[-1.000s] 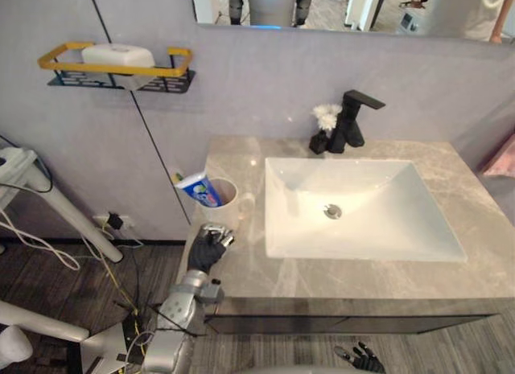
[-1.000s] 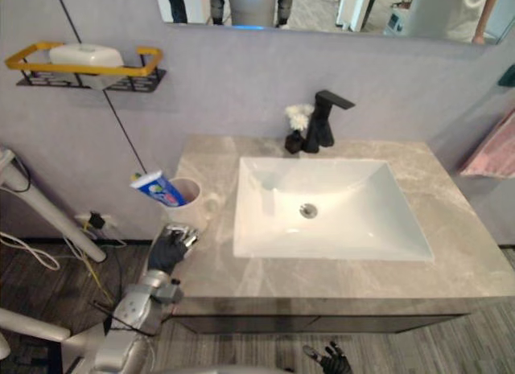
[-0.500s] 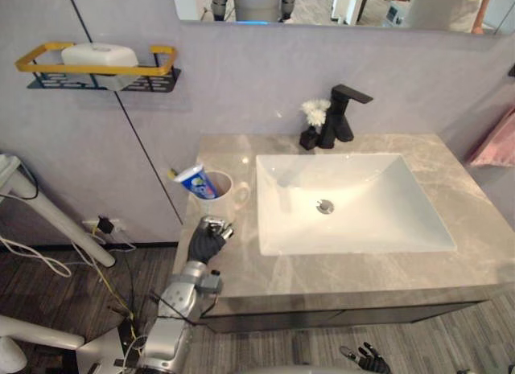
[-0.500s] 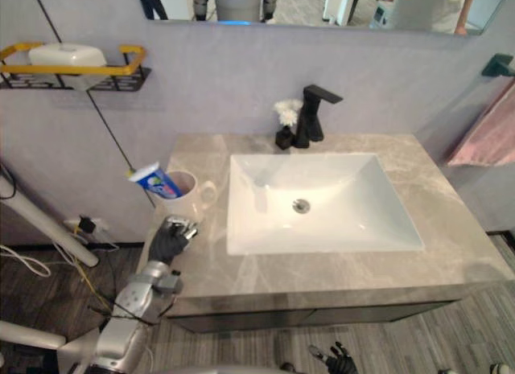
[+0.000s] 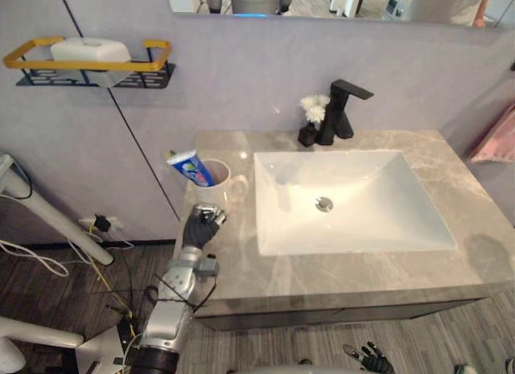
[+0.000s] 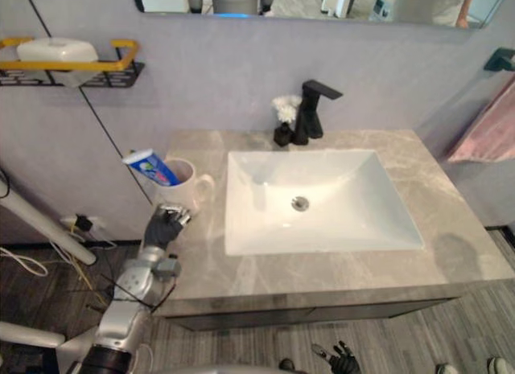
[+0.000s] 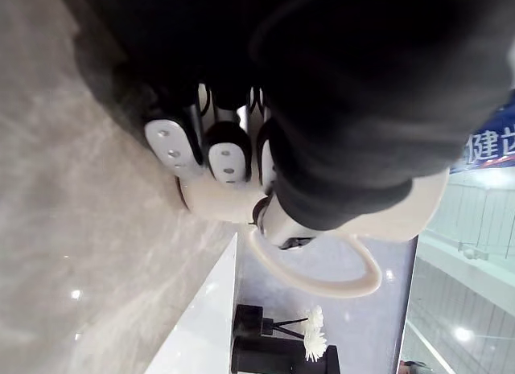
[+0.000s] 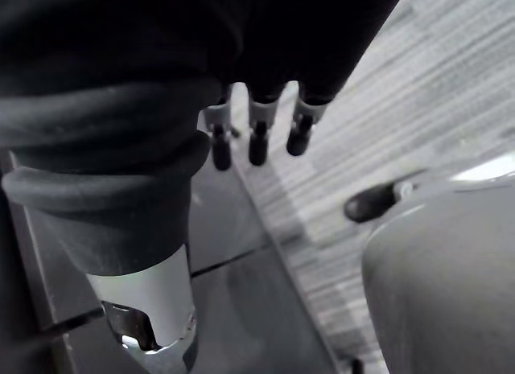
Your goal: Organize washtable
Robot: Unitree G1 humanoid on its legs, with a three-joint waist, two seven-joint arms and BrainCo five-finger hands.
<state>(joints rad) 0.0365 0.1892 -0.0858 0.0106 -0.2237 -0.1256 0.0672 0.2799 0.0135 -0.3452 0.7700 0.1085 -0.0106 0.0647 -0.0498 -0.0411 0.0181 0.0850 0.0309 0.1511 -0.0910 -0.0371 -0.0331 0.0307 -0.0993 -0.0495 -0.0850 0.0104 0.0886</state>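
Note:
A cream mug (image 5: 219, 186) stands on the grey marble washtable (image 5: 354, 273) at its left end, left of the sink. A blue and white toothpaste tube (image 5: 187, 165) leans out of the mug. My left hand (image 5: 199, 228) sits just in front of the mug at the table's left front edge, fingers curled and holding nothing. The left wrist view shows those fingers (image 7: 228, 153) close to the mug's base (image 7: 394, 221), with the handle (image 7: 322, 287) beyond. My right hand (image 5: 368, 360) hangs low below the table's front, fingers (image 8: 257, 141) relaxed over the floor.
A white rectangular sink (image 5: 386, 205) fills the table's middle. A black faucet (image 5: 339, 110) and a small black vase of white flowers (image 5: 310, 123) stand behind it. A yellow-railed wall shelf (image 5: 88, 68) holds a white soap (image 5: 90, 49). A pink towel (image 5: 495, 137) hangs at right.
The whole picture has shifted, so the camera has moved. My left hand stays curled in front of the mug, and the mug and tube have moved back towards the wall.

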